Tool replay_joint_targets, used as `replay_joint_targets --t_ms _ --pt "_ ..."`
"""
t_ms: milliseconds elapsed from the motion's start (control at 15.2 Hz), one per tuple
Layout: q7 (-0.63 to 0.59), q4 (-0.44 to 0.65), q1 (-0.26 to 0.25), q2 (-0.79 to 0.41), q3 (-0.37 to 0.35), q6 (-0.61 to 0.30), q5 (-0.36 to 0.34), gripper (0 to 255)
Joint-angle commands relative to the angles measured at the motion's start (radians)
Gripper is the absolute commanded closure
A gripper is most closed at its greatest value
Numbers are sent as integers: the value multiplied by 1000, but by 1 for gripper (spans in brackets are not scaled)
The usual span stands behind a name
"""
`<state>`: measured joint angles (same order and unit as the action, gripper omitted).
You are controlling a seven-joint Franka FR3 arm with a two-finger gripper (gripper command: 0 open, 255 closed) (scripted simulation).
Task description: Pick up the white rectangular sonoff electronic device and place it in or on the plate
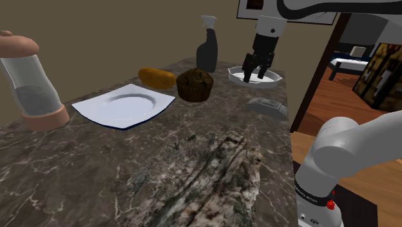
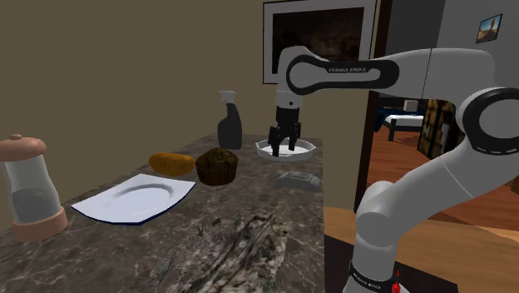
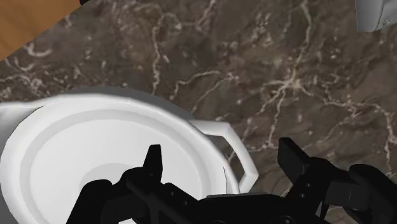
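Marble tabletop with the arm at its far end. The gripper (image 1: 254, 76) hangs low over a round white dish (image 1: 278, 77) with small handles, its fingers (image 3: 153, 163) apart and nothing between them. The device (image 1: 266, 106), drawn here as a flat pale-grey rectangle, lies on the bare stone just beside that dish, on the side nearer the stand and close to the table's edge; no finger touches it. The plate (image 1: 96, 106), a flat white one with a dark rim, sits well apart across the table, beyond a muffin (image 1: 195, 85) and a brown roll (image 1: 156, 78). By this evidence, no step of the task is done: the grasp, the lift, the carry and the release all remain. The two exterior views give the whole layout, including the plate, a spray bottle (image 1: 207, 45) and a lidded jar (image 1: 29, 84). The wrist view adds the open gap between the fingers, the dish's handle under them, and a grey corner at its margin, probably the device.
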<state>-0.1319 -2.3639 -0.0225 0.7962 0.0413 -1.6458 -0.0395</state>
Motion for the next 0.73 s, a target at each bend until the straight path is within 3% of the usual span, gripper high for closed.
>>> replay_joint_targets --t_ms 0,660 --pt "0 0 0 0 0 0 0 0" --pt "-108 -35 -103 165 -152 187 145 0"
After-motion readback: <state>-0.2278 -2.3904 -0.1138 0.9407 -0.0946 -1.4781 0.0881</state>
